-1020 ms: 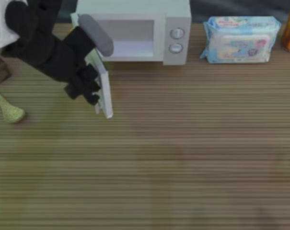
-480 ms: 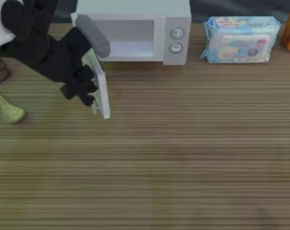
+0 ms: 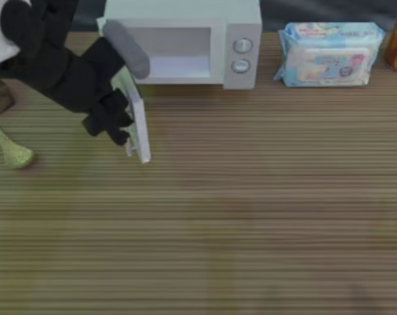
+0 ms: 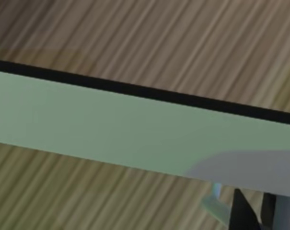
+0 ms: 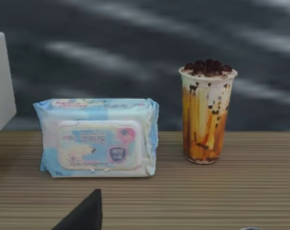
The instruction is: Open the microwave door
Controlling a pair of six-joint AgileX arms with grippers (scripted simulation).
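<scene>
The flat white microwave door, swung wide from the small white boxy microwave, is being pinched at its handle by the black left hand above the striped wooden tabletop.

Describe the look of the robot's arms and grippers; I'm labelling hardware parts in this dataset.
The left arm is chunky matte black, built of rounded segments, with one grey rounded cylindrical link near its wrist. The black two-finger left gripper is blocky and dark. No cables or markings are visible. The right arm is absent from the top view; its wrist view shows only a black wedge-shaped part.
</scene>
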